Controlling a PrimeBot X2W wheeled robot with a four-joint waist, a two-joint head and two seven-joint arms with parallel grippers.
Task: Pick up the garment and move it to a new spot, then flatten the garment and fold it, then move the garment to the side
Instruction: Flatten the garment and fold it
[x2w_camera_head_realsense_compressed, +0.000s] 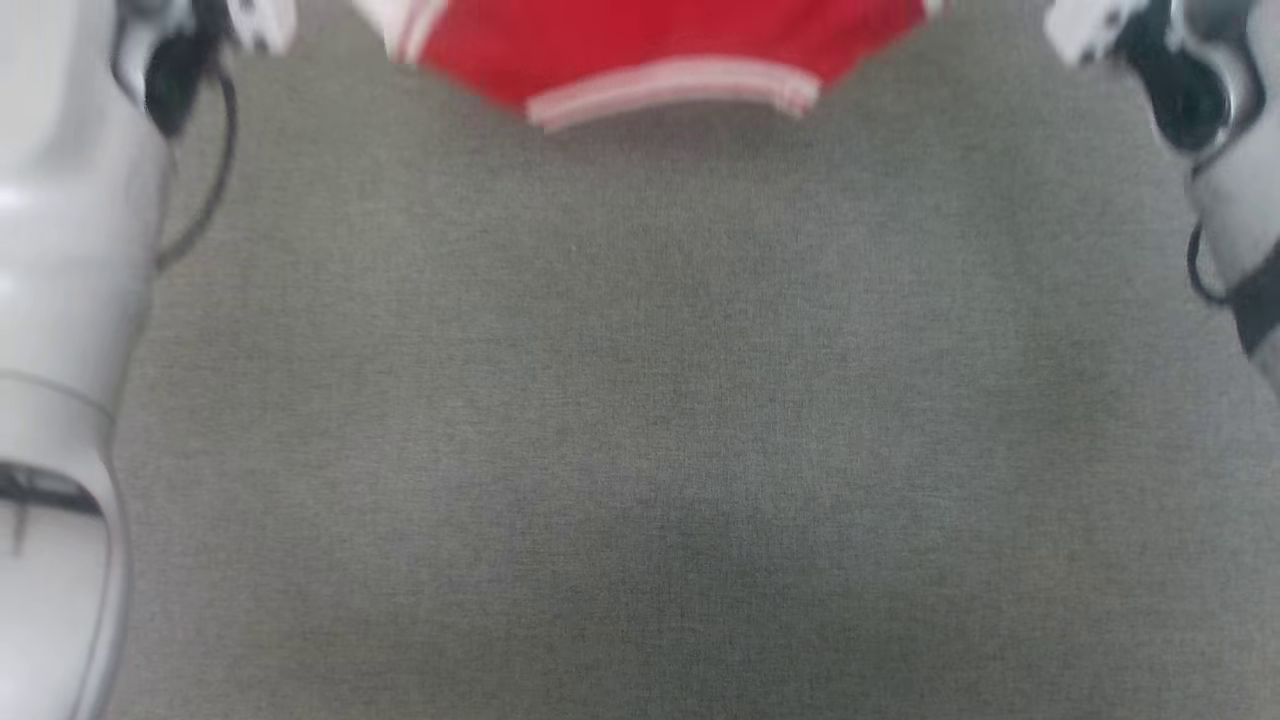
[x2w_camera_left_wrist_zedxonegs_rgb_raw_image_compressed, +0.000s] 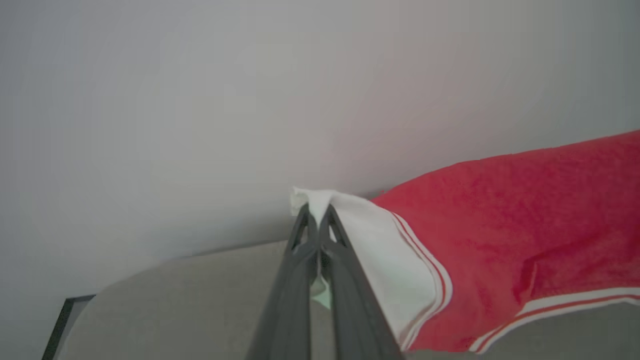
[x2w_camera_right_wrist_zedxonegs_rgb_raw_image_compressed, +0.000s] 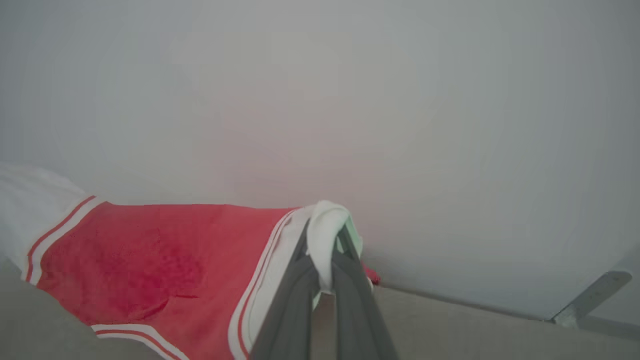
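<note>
Left tool (x2w_camera_left_wrist_zedxonegs_rgb_raw_image_compressed: 316, 212) is pinched tight on a white end panel of the garment (x2w_camera_left_wrist_zedxonegs_rgb_raw_image_compressed: 500, 225); in the left wrist view the red body runs off right of its fingers. Right tool (x2w_camera_right_wrist_zedxonegs_rgb_raw_image_compressed: 325, 231) is clamped on the other white end, with cloth draped over its tips and the red body to the left. In the head view the garment (x2w_camera_head_realsense_compressed: 650, 45) spans top centre between left arm (x2w_camera_head_realsense_compressed: 60, 250) and right arm (x2w_camera_head_realsense_compressed: 1235, 190), striped hem lowest, over the grey tabletop (x2w_camera_head_realsense_compressed: 640, 400). Can't tell if the hem touches.
</note>
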